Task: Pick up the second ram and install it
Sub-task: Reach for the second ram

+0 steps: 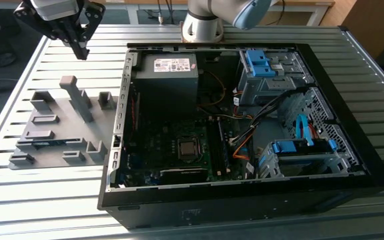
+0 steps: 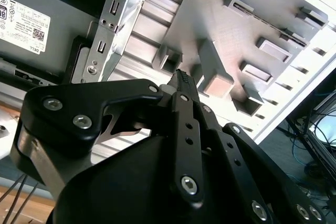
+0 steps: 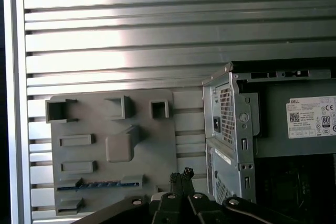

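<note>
A slatted metal surface (image 1: 45, 200) carries an open black PC case (image 1: 372, 150), lying on its side with its motherboard exposed. A grey holder (image 1: 58, 130) with raised blocks sits just beside the case, on the exterior view's left. The claw (image 1: 82, 51) hangs above the surface past the holder's far end, its jaws drawn narrow, tips close together and gripping nothing. The ram (image 1: 47, 143), a thin strip with a row of small chips, lies in a slot of the holder, well apart from the claw; the first wrist view shows it (image 3: 100, 184) seated there.
</note>
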`<action>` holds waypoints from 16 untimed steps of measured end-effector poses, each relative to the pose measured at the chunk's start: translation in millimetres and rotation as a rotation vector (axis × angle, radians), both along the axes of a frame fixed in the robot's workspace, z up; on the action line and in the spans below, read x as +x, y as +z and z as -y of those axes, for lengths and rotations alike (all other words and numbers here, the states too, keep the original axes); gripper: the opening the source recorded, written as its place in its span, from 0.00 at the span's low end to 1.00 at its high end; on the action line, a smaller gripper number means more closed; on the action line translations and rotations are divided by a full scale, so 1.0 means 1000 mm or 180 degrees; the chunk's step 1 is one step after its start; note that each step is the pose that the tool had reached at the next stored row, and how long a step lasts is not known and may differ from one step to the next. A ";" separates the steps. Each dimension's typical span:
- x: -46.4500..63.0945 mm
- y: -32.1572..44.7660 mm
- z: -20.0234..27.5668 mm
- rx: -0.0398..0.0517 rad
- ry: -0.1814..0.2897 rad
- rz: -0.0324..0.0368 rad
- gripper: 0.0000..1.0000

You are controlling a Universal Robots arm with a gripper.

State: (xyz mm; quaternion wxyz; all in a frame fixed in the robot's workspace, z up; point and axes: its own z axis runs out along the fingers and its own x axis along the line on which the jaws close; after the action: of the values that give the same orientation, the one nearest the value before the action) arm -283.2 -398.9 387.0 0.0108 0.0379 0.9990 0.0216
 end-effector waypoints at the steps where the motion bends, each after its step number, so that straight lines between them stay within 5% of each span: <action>1: -0.001 0.0000 0.0000 0.0000 0.0000 0.0000 0.11; 16: -0.010 -0.0004 0.0000 0.0000 0.0000 0.0000 0.11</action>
State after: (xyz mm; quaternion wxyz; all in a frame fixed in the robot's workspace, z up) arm -293.6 -398.9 386.6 0.0108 0.0379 0.9990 0.0216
